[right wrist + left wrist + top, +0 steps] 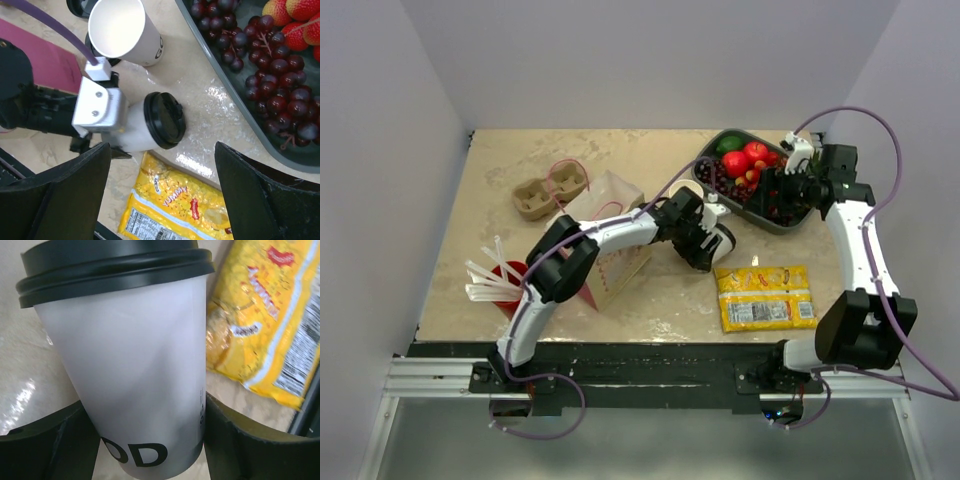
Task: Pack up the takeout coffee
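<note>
**Low hold on a tall cup**

The paper bag (610, 195) sits back along the left pincer's (145, 415) own arm, so a low carry could snag its rim. The right pincer (162, 147) hangs wide open and empty, off ahead.

The snack packet (270, 315) lies just off the left pincer's right finger, and the lidless cup (125, 30) is near on its left. A sideways drag would knock either.

The takeout coffee (130, 355) lies tipped over between the left jaws, which are set wide and press its lower wall. A hard squeeze may pop the lid (110, 265).
</note>
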### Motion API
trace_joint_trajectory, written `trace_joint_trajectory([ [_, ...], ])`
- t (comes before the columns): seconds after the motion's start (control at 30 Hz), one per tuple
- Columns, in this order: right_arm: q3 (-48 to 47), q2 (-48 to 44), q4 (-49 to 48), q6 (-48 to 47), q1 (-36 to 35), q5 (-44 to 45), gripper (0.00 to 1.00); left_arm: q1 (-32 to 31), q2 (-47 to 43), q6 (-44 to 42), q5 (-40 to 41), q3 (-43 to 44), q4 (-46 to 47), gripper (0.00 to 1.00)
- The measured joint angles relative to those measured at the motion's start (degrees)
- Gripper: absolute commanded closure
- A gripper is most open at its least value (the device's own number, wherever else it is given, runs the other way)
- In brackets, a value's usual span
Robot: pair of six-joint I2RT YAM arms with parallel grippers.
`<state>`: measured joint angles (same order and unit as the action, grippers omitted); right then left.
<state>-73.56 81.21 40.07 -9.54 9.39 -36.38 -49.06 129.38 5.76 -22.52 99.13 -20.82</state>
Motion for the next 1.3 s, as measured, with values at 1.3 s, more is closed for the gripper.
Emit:
trace_joint_trajectory([
  [1.3,-29.94,-5.20,35.85,-26.84,0.13,-15.61,0.21,-3.21,-39.10,-25.33,-15.34,-47.17,59.60,0.55],
])
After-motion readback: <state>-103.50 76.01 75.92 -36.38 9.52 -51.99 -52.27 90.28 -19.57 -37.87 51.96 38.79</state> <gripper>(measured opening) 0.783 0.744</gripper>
